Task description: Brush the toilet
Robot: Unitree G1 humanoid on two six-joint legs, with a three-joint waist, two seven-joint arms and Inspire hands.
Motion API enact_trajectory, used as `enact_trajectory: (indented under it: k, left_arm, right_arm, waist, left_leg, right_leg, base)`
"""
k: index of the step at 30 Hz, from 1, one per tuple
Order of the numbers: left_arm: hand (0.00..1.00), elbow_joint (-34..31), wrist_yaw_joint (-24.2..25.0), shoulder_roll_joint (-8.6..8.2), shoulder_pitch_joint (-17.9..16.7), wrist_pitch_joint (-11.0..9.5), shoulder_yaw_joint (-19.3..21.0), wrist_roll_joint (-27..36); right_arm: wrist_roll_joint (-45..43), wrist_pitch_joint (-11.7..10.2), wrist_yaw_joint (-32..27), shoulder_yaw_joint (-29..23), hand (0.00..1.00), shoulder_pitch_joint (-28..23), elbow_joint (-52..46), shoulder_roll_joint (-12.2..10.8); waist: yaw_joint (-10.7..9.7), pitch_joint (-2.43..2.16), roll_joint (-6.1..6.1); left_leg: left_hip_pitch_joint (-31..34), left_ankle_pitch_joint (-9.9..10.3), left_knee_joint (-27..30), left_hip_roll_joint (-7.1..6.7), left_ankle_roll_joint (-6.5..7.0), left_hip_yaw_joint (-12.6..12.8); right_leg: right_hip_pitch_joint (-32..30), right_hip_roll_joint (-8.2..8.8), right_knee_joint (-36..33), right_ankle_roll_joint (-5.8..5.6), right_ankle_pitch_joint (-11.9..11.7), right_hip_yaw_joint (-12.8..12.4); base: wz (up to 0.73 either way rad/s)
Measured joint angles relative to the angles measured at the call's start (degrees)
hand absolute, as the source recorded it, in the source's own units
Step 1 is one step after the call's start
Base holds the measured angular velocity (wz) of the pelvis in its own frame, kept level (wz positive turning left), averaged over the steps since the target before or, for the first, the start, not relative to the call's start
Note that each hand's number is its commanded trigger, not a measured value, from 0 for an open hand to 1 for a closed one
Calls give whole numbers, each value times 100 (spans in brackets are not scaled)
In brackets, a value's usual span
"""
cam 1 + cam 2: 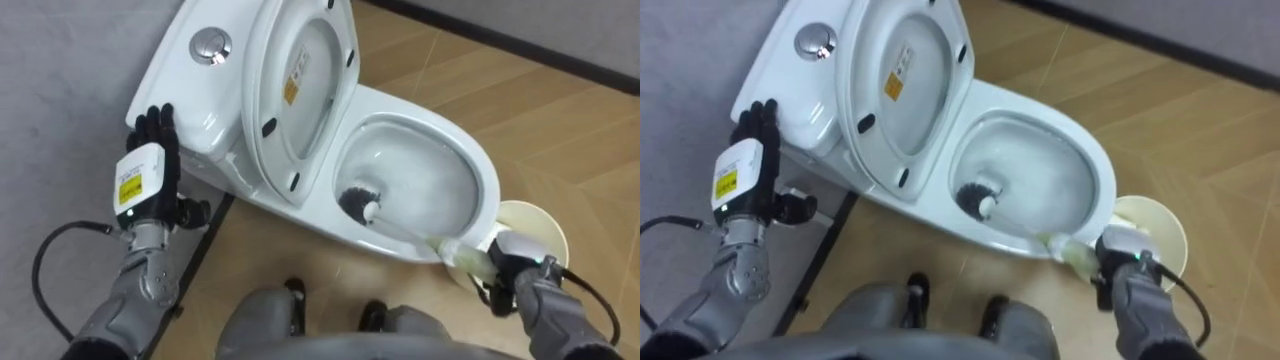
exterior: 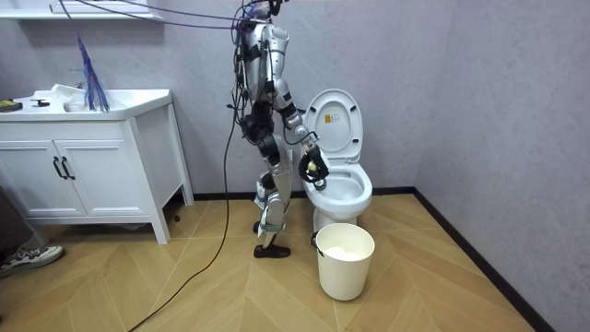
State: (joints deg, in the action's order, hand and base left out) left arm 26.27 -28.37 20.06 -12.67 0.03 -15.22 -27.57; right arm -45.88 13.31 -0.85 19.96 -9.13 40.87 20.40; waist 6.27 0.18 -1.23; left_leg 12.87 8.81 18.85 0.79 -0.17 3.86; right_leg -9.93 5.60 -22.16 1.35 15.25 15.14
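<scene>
The robot stands right at the side of the toilet (image 1: 392, 98), on the room view's left of it, lid (image 1: 305, 80) up against the tank (image 1: 185, 85). The brush (image 1: 360, 205) is down in the bowl (image 1: 440, 185): its dark bristle head sits at the tank-side wall of the bowl, low in the basin, and its pale handle slants up and out over the front rim. The right robot hand (image 1: 512, 268) is just outside that front rim, fingers curled tight round the end of the handle, gripping the brush. Over on the other side, the left robot hand (image 1: 150, 165) is raised beside the tank's outer corner, its dark fingers (image 1: 155, 125) straight and pointing up, holding nothing; whether they touch the tank I cannot tell. The round flush button (image 1: 211, 45) sits on top of the tank. A cream bin (image 1: 540, 228) stands on the wooden floor just in front of the toilet, close behind the right robot hand. In the room view a white cabinet (image 2: 92, 166) stands well apart from the toilet, on the room view's left.
</scene>
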Motion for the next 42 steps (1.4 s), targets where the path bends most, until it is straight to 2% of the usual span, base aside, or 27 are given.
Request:
enact_trajectory:
  k: [2,3,5,6,7,9,10,15,19,23,25,28,30,35,39,42]
  left_arm:
    - [0,140,200,-157,-564,20,385,227]
    - [0,248,246,-193,-666,52,449,319]
    - [0,773,407,-386,-973,254,785,682]
    - [0,881,452,-422,-1050,289,861,794]
    - [0,1074,557,-475,-1198,371,982,994]
    - [0,1322,756,-580,-1285,443,1182,1365]
    - [0,1469,873,-635,-1316,449,1279,1577]
    - [0,2057,1222,-772,-1303,475,1344,2181]
    - [0,2473,1561,-911,-1135,519,1735,2376]
    - [0,2675,1650,-968,-947,589,2004,2576]
    - [0,2739,1675,-1053,-922,589,2169,2571]
    - [0,2979,1797,-1088,-824,632,2284,2480]
    - [0,3048,1799,-1139,-768,671,2438,2395]
    - [0,3064,1797,-1184,-708,704,2645,2287]
    - [0,3057,1801,-1194,-708,736,2642,2284]
    - [0,3058,1862,-1206,-708,828,2647,2233]
  right_arm:
    - [-23,-46,115,-250,100,-372,-221,-98]
    - [-49,-82,123,-306,100,-450,-266,-116]
    - [-69,-194,79,-564,100,-675,-190,-276]
    - [-53,-201,71,-601,100,-719,-162,-322]
    - [-35,-200,75,-635,100,-795,-121,-394]
    - [90,-234,100,-740,100,-862,-14,-489]
    - [200,-294,92,-812,100,-880,173,-552]
    - [903,-428,-16,-1038,100,-895,552,-718]
    - [1615,-607,-206,-1508,100,-825,952,-839]
    - [2565,-706,-583,-1982,100,-694,1580,-985]
    - [2735,-735,-670,-2200,100,-656,1785,-1045]
    - [2761,-761,-728,-2559,100,-702,1980,-1203]
    - [2777,-779,-780,-2589,100,-734,2045,-1263]
    - [2792,-854,-869,-2759,100,-719,2362,-1354]
    - [2888,-832,-1013,-2812,100,-809,2434,-1493]
    - [3036,-817,-1024,-2870,100,-785,2632,-1590]
  waist:
    - [34,-12,-46]
    - [35,-14,-52]
    - [17,-28,-75]
    - [22,-47,-47]
    - [30,-22,-90]
    - [37,-28,-93]
    - [38,-8,-93]
    - [-31,28,-114]
    - [-167,19,-64]
    - [-360,7,-75]
    - [-454,2,-57]
    - [-617,-4,-36]
    - [-640,-6,0]
    - [-871,-20,56]
    - [-937,-23,69]
    - [-985,-44,68]
  left_leg:
    - [-416,58,-193,33,-50,1]
    - [-483,67,-221,37,-55,1]
    - [-716,119,-281,58,-79,-4]
    - [-764,143,-282,66,-86,-8]
    - [-846,161,-308,68,-90,-23]
    - [-924,174,-339,59,-91,-82]
    - [-1013,178,-391,57,-94,-94]
    - [-1426,201,-649,32,-101,-61]
    - [-1634,201,-779,37,-101,82]
    - [-1674,201,-797,34,-101,141]
    - [-1721,202,-800,41,-102,239]
    - [-1879,210,-828,41,-103,284]
    - [-1966,211,-862,60,-103,390]
    - [-2161,228,-946,64,-105,498]
    - [-2187,277,-948,76,-105,485]
    - [-2204,368,-949,105,-87,482]
  right_leg:
    - [359,-77,229,-11,-24,-51]
    - [432,-86,267,-13,-25,-50]
    - [730,-139,460,-24,-45,-15]
    - [798,-150,495,-24,-45,-1]
    - [917,-157,566,-26,-46,35]
    - [1046,-164,664,-40,-52,86]
    - [1139,-175,734,-50,-59,91]
    - [1499,-186,927,-81,-68,24]
    - [1570,-194,962,-85,-71,-157]
    - [1596,-213,1045,-95,-80,-291]
    - [1609,-228,1045,-99,-86,-380]
    - [1736,-251,1052,-101,-95,-491]
    - [1753,-257,1054,-98,-96,-636]
    - [1791,-267,1051,-102,-84,-848]
    - [1800,-283,1048,-118,-95,-869]
    - [1814,-347,1042,-136,-108,-873]
  base:
    - [-17]
    - [-5]
    - [3]
    - [9]
    - [16]
    - [14]
    - [0]
    - [-7]
    - [-23]
    - [-14]
    - [-22]
    - [-20]
    - [-31]
    - [-19]
    - [-1]
    - [-1]
